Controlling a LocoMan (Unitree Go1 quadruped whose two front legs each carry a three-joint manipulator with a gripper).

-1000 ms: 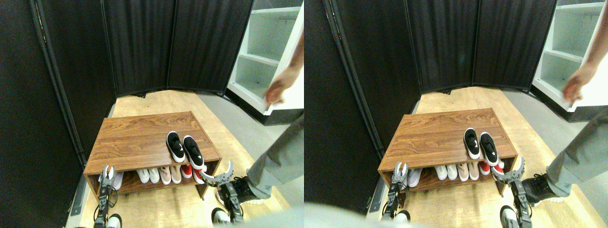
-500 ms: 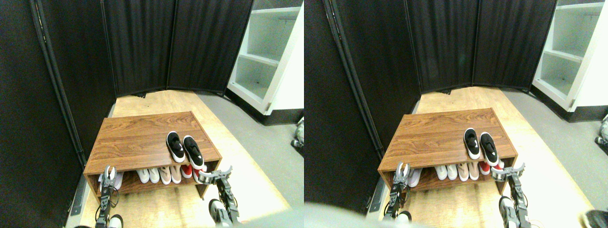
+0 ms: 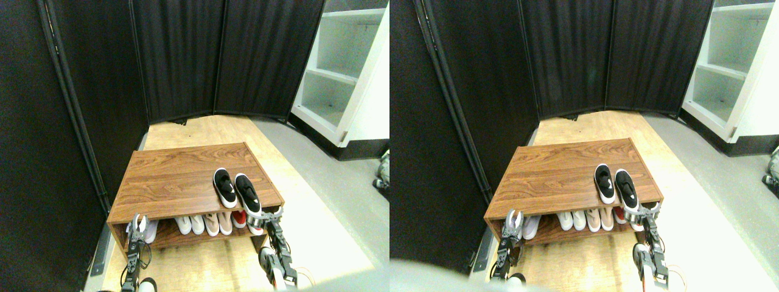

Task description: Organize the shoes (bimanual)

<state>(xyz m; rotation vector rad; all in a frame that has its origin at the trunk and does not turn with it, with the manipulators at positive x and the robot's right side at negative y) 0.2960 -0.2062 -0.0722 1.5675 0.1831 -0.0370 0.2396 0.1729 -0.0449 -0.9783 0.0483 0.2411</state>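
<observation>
Where rack tops, 2 black shoes

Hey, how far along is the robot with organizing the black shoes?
Hardly begun. The black shoes sit side by side on top of the wooden rack, not gripped. The right gripper is just below the right shoe's heel; the left gripper is at the rack's lower-left opening. Grasping and moving remain.

The shoes stand side by side on top of the shoe rack, near its front right corner. Other pairs line the shelf inside the rack. The left gripper is at the rack's front left opening; the right gripper is at its front right corner, just below the shoes.
</observation>
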